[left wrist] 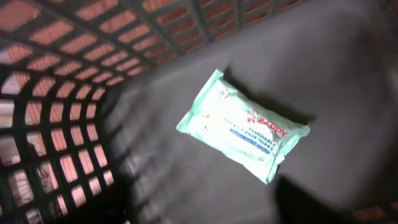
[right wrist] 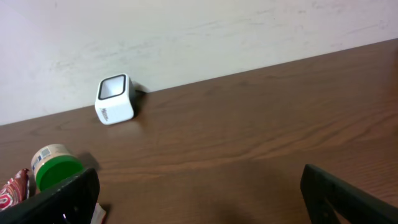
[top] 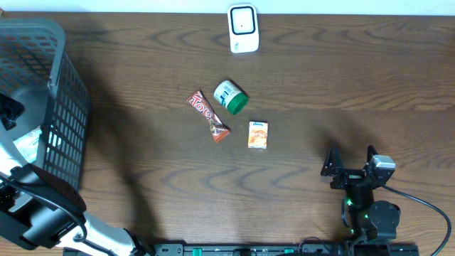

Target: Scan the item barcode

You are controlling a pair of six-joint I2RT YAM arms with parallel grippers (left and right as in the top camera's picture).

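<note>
The pale green wipes pack (left wrist: 242, 127) carries the brand "ZAPPY" in red capitals, with "FLUSHABLE" below it, then a dark line that seems to end in "TISSUE WIPES" and a blue band with white print; the finer print is blurred. The red-brown snack wrapper (top: 207, 115) bears large white rounded letters that cannot be read for certain. The orange carton (top: 258, 135) has a small blue word at its top, and the green-lidded jar (top: 230, 97) has blue label print, both too small to read. A small dark marking on the side of the white scanner (right wrist: 114, 99) is illegible.

Basket (top: 67, 121) walls ring wipes pack (left wrist: 242, 127); access from above, apparently.
</note>
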